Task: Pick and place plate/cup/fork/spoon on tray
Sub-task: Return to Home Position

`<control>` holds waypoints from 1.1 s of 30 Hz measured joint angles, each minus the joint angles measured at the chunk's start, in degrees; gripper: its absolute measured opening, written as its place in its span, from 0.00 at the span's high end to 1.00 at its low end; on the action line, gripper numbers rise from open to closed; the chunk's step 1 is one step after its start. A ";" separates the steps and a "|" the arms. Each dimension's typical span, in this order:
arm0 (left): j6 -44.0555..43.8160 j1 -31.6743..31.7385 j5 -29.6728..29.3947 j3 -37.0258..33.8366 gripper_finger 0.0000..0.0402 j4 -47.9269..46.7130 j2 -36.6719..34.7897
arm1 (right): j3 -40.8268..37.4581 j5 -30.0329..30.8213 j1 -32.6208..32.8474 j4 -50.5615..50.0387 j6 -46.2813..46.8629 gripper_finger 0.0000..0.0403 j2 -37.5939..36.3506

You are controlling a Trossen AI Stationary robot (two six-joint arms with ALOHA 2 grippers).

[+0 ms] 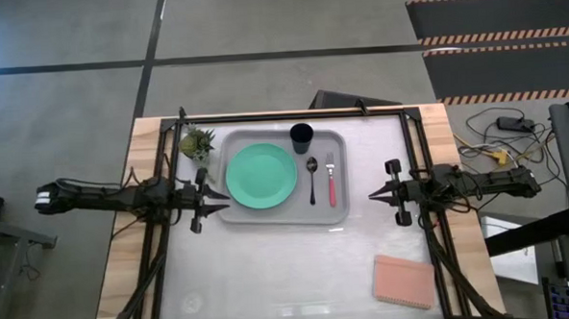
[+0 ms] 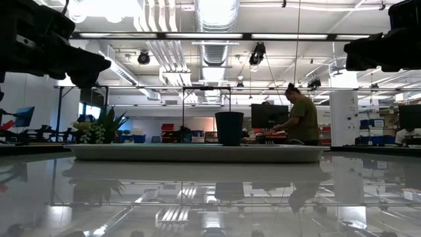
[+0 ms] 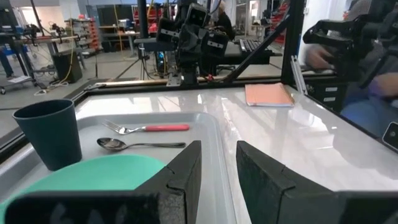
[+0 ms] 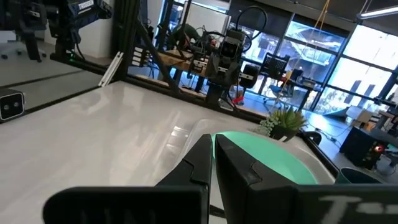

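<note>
The light-grey tray (image 1: 337, 207) lies at the table's far middle. On it rest the mint-green plate (image 1: 261, 175) at the left, the dark cup (image 1: 302, 136) upright at the far side, the dark spoon (image 1: 311, 178) and the pink-handled fork (image 1: 331, 180) side by side at the right. My left gripper (image 1: 221, 206) hovers at the tray's left edge, open and empty; its fingers (image 3: 186, 171) show apart in the left wrist view. My right gripper (image 1: 375, 194) hovers right of the tray, shut and empty (image 4: 213, 155).
A small potted plant (image 1: 196, 144) stands at the far left beside the tray. A pink pad (image 1: 403, 280) lies at the near right. Dark frame rails (image 1: 414, 144) run along both table sides. A person (image 2: 301, 118) works in the room behind.
</note>
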 joint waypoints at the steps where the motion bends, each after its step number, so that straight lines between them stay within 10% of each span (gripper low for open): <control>1: 0.00 0.03 -0.01 0.00 0.79 -0.01 0.24 | 0.02 -0.01 0.00 0.00 -0.06 0.98 0.00; 33: 0.02 0.01 0.00 0.00 0.79 -0.01 6.92 | 0.04 0.00 0.00 0.04 -0.06 0.98 0.00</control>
